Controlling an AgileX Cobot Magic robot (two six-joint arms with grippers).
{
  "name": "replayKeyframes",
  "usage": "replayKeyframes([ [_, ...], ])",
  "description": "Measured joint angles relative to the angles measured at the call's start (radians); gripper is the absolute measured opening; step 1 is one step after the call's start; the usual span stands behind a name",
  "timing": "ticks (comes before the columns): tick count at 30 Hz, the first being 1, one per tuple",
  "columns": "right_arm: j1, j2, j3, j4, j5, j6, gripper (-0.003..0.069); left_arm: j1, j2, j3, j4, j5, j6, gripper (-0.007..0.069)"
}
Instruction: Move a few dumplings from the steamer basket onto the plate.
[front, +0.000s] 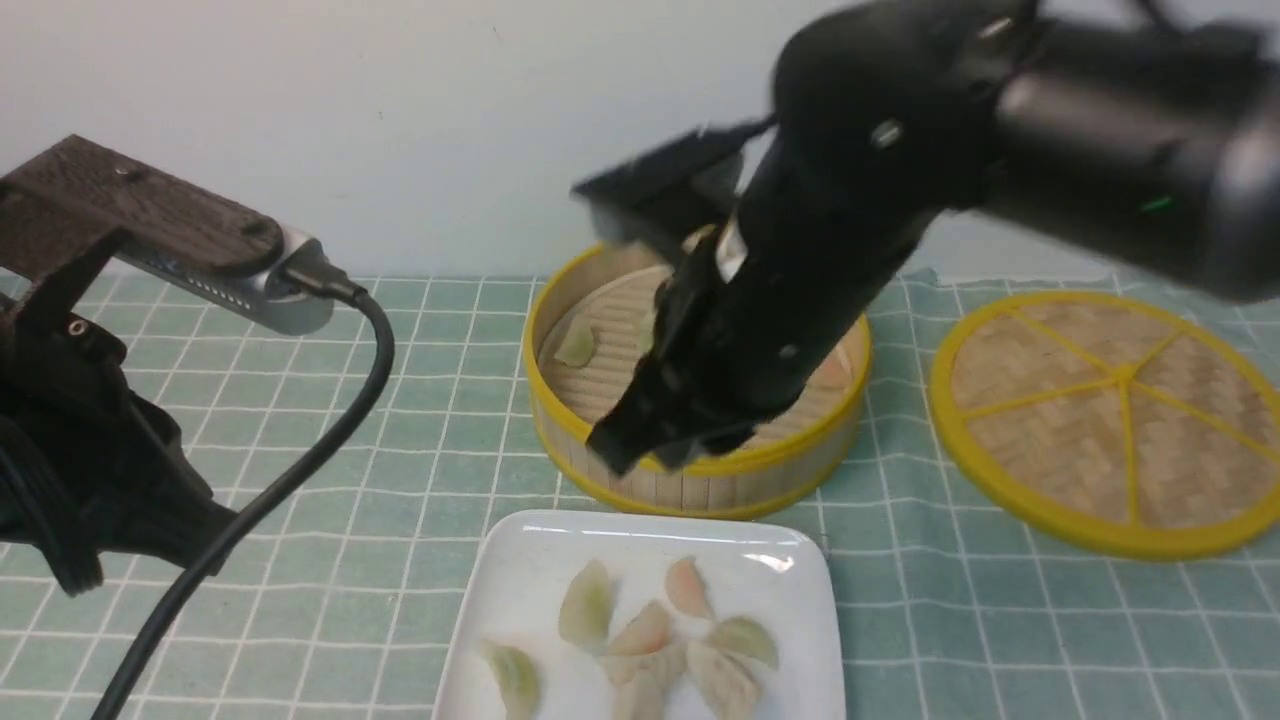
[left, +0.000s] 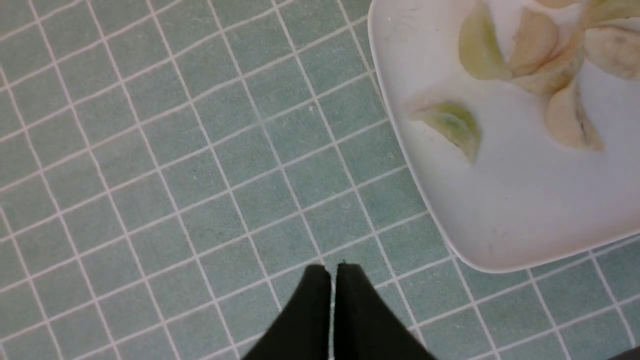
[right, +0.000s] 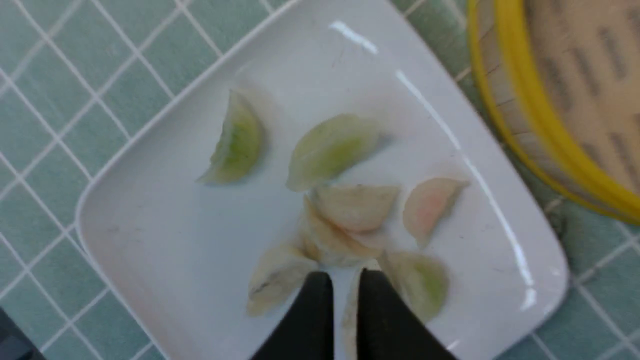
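The near plate (front: 520, 560) holds several dumplings (front: 645, 630), so the job looks largely done; the left fingers (left: 312, 300) idle, pressed together, over the tabletop (front: 380, 450). Over the steamer basket's (front: 700, 490) near rim the right fingers (right: 310, 310) hang narrow, and I cannot tell whether they pinch anything; one green dumpling (front: 576, 345) lies beyond.

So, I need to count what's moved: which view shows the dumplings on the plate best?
Right wrist view: the dumplings on the plate show together, nearly whole. Front view crops the nearest; left wrist view catches only part.
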Motion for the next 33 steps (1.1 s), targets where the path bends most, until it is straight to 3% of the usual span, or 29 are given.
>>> replayKeyframes([
  [5, 0.000, -0.367, 0.102, -0.106, -0.017, 0.131, -0.0013, 0.000, 0.000, 0.006, -0.013, -0.002, 0.002, -0.0006],
  [13, 0.000, -1.004, 0.588, -0.250, -0.349, 0.224, -0.0013, 0.000, -0.001, 0.032, -0.116, -0.086, 0.035, -0.0006],
  [16, 0.000, -1.319, 0.824, -0.349, -0.505, 0.314, -0.0013, 0.000, -0.001, 0.032, -0.183, -0.146, 0.066, -0.0006],
  [20, 0.000, -1.624, 1.003, -0.470, -0.537, 0.468, -0.0015, 0.000, -0.001, 0.032, -0.270, -0.230, 0.116, -0.0006],
  [25, 0.002, -1.703, 1.064, -0.543, -0.520, 0.544, -0.0015, 0.001, -0.007, 0.039, -0.359, -0.306, 0.189, -0.0006],
  [33, 0.003, -1.704, 1.072, -0.563, -0.521, 0.550, -0.0015, 0.001, -0.202, 0.201, -0.387, -0.463, 0.220, -0.0006],
])
